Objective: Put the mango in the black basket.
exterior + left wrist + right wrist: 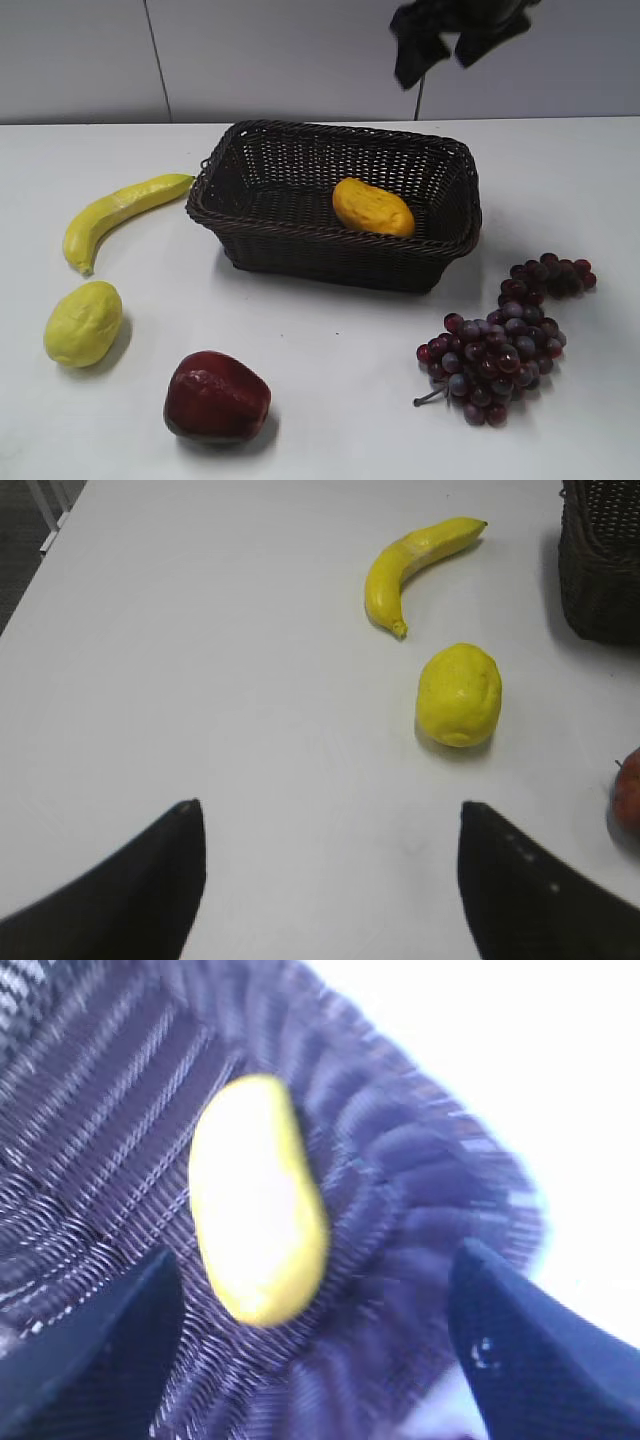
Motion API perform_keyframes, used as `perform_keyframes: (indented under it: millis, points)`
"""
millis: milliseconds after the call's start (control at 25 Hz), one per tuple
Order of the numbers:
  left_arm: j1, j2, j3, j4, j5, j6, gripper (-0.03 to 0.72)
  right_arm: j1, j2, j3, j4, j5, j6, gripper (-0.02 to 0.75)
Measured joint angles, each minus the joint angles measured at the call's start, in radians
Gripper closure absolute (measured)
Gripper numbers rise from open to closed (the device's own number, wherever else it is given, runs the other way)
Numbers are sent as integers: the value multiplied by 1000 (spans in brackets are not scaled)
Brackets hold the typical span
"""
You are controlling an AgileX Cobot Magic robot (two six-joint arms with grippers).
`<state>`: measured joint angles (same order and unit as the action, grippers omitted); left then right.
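Nearest the exterior camera, on the white table, sits a dark red glossy apple, with a bunch of purple-red grapes off to its right and a pale yellow-green bumpy lemon to its left. Behind the lemon lies a long curved yellow banana, its far tip close to the left end of the large rectangular dark woven wicker basket. Inside that basket, toward its right half and against the near wall, rests the smooth orange-yellow oblong mango, touched by neither arm. Above and behind the basket's right end hangs the black right gripper, released: its wrist view, though blurred, shows both fingers spread wide with nothing between them, the mango lying below on the weave. From the left wrist view, the left gripper is likewise spread apart and empty above bare table, with the lemon and banana beyond it.
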<state>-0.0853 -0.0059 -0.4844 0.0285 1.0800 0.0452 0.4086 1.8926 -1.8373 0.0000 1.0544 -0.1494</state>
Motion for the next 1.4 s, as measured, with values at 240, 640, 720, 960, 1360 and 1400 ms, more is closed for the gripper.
perform_keyframes:
  millis: [240, 640, 720, 960, 1360, 1400]
  points:
    - [0, 0, 0, 0, 0, 0, 99, 0, -267, 0, -123, 141, 85, 131]
    - [0, 0, 0, 0, 0, 0, 99, 0, -724, 402, -130, 156, 197, 145]
    - [0, 0, 0, 0, 0, 0, 99, 0, -831, 540, -126, 157, 199, 145]
    - [0, 0, 0, 0, 0, 0, 99, 0, -1145, 957, -127, 104, 200, 145]
    - [0, 0, 0, 0, 0, 0, 99, 0, -1593, 1327, -130, 13, 200, 146]
    - [0, 0, 0, 0, 0, 0, 99, 0, -1619, 1327, -131, 4, 200, 146]
